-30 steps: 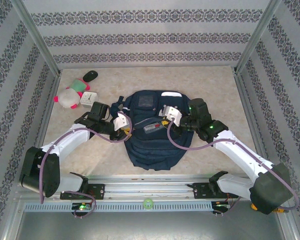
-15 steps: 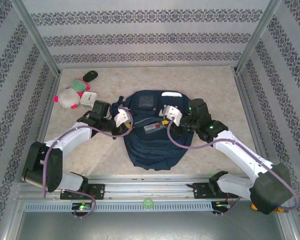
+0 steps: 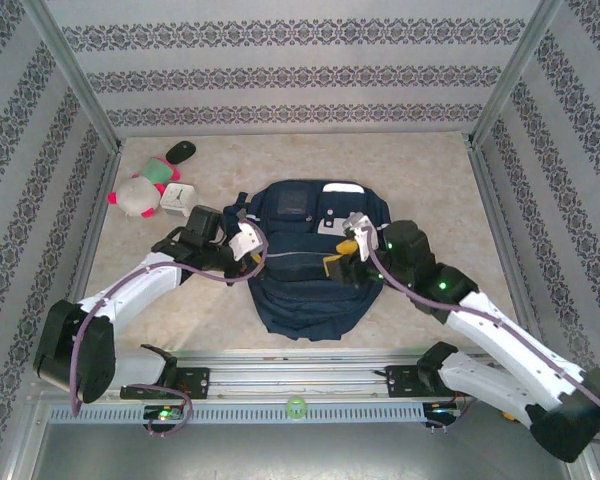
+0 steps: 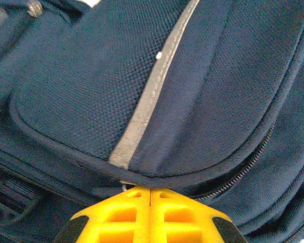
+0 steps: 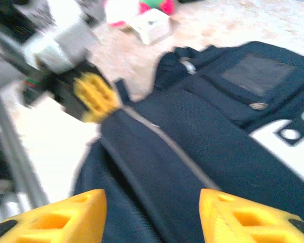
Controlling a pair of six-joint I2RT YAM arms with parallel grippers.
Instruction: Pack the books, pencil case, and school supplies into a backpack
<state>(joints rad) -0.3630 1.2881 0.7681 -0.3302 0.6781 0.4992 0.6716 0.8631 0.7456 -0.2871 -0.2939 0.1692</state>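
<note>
The dark navy backpack (image 3: 305,270) lies flat in the middle of the table, its white patches (image 3: 330,227) toward the far end. My left gripper (image 3: 248,244) is at its left edge. In the left wrist view the yellow fingers (image 4: 167,212) are pressed together at the piped rim of a pocket flap (image 4: 157,177), pinching the backpack (image 4: 91,86) there. My right gripper (image 3: 342,254) hovers over the bag's right half. Its jaws (image 5: 152,223) stand wide apart with only navy fabric (image 5: 192,152) beneath. The books, pencil case and school supplies are out of view.
A pink-and-white plush toy (image 3: 132,196), a white square clock (image 3: 178,197) and a small dark object (image 3: 181,150) sit at the far left. Metal frame posts and patterned walls close in the sides. Bare tabletop (image 3: 430,180) lies right of the bag.
My right gripper has opened and risen a little over the bag. My left gripper has shut on the bag's left edge. The red-grey item seen in the pocket opening no longer shows.
</note>
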